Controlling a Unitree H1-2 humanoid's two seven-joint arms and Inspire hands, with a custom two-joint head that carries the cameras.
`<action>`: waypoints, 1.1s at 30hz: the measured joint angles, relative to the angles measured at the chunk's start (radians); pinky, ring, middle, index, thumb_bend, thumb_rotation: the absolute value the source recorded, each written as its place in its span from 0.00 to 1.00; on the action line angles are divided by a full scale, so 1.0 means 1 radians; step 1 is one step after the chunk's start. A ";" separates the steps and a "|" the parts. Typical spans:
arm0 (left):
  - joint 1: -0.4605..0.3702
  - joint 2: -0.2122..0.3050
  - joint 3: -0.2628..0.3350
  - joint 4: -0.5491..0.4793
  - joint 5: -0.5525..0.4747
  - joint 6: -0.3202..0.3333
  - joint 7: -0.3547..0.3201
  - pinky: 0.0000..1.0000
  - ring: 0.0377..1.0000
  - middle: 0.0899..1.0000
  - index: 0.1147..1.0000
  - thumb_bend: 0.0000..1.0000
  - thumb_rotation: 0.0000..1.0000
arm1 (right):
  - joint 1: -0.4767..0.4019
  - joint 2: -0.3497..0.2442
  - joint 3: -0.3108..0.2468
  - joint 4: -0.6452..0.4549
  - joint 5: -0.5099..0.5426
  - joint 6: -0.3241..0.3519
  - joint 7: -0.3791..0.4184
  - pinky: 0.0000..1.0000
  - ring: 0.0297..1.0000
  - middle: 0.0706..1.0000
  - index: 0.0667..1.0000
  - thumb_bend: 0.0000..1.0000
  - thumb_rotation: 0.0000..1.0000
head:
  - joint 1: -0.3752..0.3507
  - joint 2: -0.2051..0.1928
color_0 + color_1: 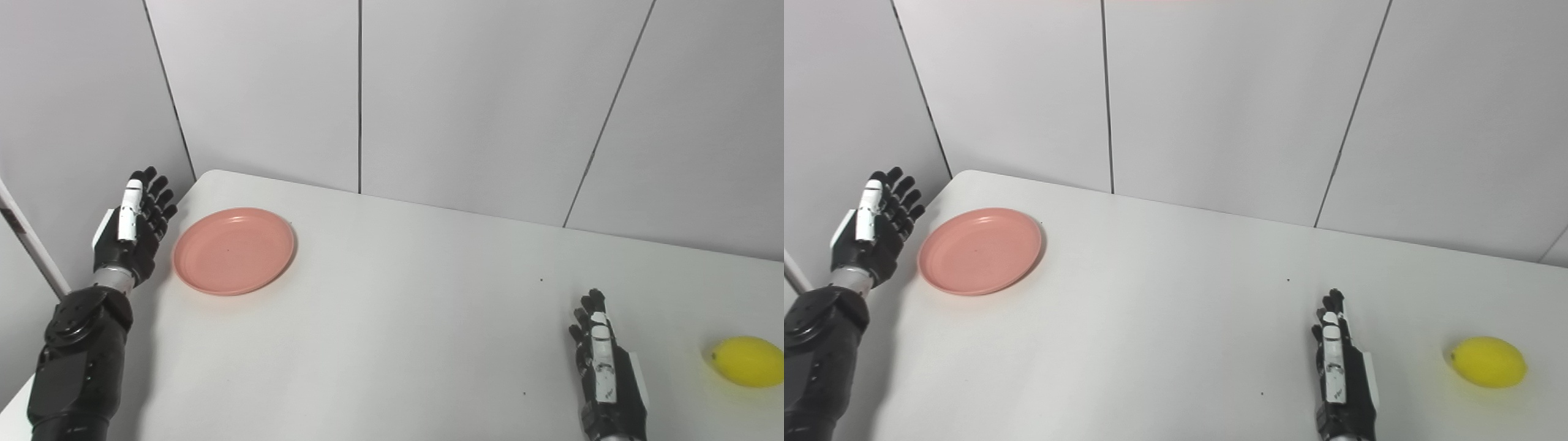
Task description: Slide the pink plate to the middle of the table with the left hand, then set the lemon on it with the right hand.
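Observation:
A pink plate [234, 250] lies empty near the far left corner of the white table [416, 318]. My left hand [136, 228] is held up just left of the plate, at the table's left edge, fingers spread and open, a small gap from the rim. A yellow lemon [748, 361] rests on the table at the right edge of the view. My right hand [603, 373] lies low over the near right part of the table, fingers straight and open, a hand's width left of the lemon.
Grey wall panels [429, 92] close off the back and the left side of the table. A pale slanted bar [30, 242] stands beyond the left edge behind my left arm. A few small dark specks mark the tabletop.

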 measured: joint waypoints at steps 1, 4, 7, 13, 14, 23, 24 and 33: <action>0.000 0.000 0.000 0.011 0.000 -0.007 0.000 1.00 1.00 0.99 0.98 0.38 1.00 | 0.000 0.000 0.000 0.000 0.000 0.000 0.000 1.00 1.00 1.00 1.00 0.24 1.00 | 0.000 -0.002; -0.001 0.000 -0.001 0.037 0.000 -0.015 -0.001 1.00 1.00 0.99 0.98 0.37 1.00 | 0.000 -0.002 0.000 -0.001 0.000 0.001 0.000 1.00 1.00 1.00 1.00 0.25 1.00 | 0.003 -0.002; -0.001 -0.002 0.000 0.049 -0.001 -0.015 0.000 1.00 1.00 0.99 0.97 0.37 1.00 | 0.000 -0.003 0.000 -0.003 0.000 0.004 0.000 1.00 1.00 1.00 1.00 0.25 1.00 | 0.000 -0.002; -0.009 -0.002 0.001 0.087 -0.009 -0.015 -0.001 1.00 0.98 0.98 0.97 0.38 1.00 | 0.000 -0.003 0.000 -0.005 0.001 0.008 0.000 1.00 1.00 1.00 1.00 0.24 1.00 | 0.003 -0.002; -0.009 -0.003 0.000 0.094 -0.010 -0.016 -0.003 1.00 0.98 0.97 0.96 0.38 1.00 | 0.000 -0.003 0.000 -0.006 0.001 0.010 0.000 1.00 1.00 1.00 1.00 0.24 1.00 | 0.003 -0.002; -0.018 0.000 -0.020 0.172 -0.009 -0.067 -0.027 0.97 0.96 0.95 0.93 0.39 1.00 | 0.001 -0.004 0.000 -0.009 0.002 0.015 0.000 1.00 1.00 1.00 1.00 0.24 1.00 | 0.000 -0.002; -0.019 0.000 -0.020 0.174 -0.009 -0.068 -0.027 0.97 0.96 0.95 0.93 0.38 1.00 | 0.001 -0.004 0.000 -0.009 0.002 0.015 0.000 1.00 1.00 1.00 1.00 0.24 1.00 | 0.003 -0.002; -0.039 -0.001 -0.033 0.209 -0.011 -0.091 -0.027 1.00 0.98 0.96 0.94 0.36 1.00 | 0.001 -0.006 0.000 -0.009 0.007 0.015 0.001 1.00 1.00 1.00 1.00 0.24 1.00 | -0.002 0.000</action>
